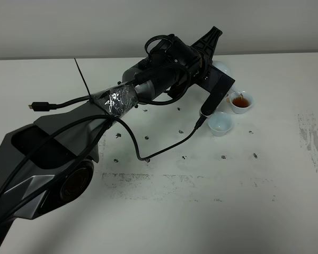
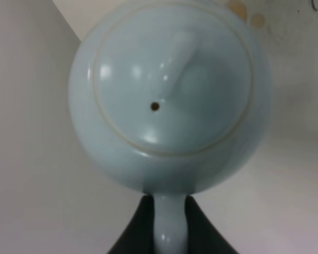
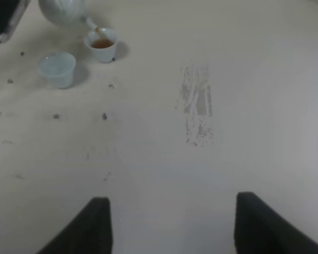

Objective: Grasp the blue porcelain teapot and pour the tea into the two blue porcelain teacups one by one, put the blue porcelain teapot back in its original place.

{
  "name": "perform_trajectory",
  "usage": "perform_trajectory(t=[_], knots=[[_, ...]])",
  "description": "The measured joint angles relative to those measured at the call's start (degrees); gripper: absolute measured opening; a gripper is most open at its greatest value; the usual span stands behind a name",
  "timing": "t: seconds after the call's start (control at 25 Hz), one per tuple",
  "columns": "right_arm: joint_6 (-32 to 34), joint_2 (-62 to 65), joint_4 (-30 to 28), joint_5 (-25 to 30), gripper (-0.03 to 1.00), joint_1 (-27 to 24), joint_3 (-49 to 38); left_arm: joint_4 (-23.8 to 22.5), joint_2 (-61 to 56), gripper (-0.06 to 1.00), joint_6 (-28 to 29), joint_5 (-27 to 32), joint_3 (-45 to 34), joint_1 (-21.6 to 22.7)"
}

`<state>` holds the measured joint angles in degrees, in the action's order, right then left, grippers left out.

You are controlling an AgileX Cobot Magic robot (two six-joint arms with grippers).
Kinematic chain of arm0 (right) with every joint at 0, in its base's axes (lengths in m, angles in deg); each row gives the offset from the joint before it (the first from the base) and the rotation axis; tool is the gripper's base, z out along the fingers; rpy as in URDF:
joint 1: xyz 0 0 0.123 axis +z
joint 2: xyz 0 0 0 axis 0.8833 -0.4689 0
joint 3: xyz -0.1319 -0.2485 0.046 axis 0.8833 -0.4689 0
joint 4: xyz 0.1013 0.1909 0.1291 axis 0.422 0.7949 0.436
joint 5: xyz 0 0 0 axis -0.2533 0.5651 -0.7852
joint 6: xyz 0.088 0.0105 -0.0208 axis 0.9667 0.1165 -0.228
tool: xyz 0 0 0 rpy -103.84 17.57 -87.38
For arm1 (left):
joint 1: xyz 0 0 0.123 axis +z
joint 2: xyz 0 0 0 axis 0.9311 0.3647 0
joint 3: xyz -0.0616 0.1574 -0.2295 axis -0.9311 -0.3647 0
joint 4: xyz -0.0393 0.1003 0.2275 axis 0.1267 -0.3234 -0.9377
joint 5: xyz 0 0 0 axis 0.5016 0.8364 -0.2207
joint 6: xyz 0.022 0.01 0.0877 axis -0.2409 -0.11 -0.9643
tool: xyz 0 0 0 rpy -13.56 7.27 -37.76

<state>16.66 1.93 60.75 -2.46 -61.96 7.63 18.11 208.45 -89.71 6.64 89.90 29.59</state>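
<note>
The blue porcelain teapot (image 2: 169,100) fills the left wrist view, lid towards the camera. My left gripper (image 2: 169,233) is shut on its loop handle (image 2: 168,225). From the exterior high view, only a bit of the teapot (image 1: 223,67) shows behind the left arm. It is tilted, and a thin stream of tea runs from the spout into the farther teacup (image 1: 241,102), which holds brown tea. The nearer teacup (image 1: 220,124) looks empty. The right wrist view shows the teapot (image 3: 66,13), the filled teacup (image 3: 102,44) and the empty teacup (image 3: 57,69). My right gripper (image 3: 175,227) is open over bare table.
The left arm (image 1: 148,84) reaches across the white table with a black cable (image 1: 148,153) trailing beneath it. Its base (image 1: 42,169) fills the lower left. Small dark marks dot the tabletop, and a scuffed patch (image 1: 312,143) lies at the right.
</note>
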Motion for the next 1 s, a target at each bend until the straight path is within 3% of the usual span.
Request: perform_trajectory(t=[0.6, 1.0], knots=[[0.1, 0.0, 0.0, 0.0, 0.49, 0.0, 0.0, 0.2, 0.0, 0.00, 0.0, 0.0, 0.0, 0.0], [0.1, 0.0, 0.0, 0.0, 0.49, 0.0, 0.0, 2.1, 0.0, 0.00, 4.3, 1.7, 0.0, 0.3]])
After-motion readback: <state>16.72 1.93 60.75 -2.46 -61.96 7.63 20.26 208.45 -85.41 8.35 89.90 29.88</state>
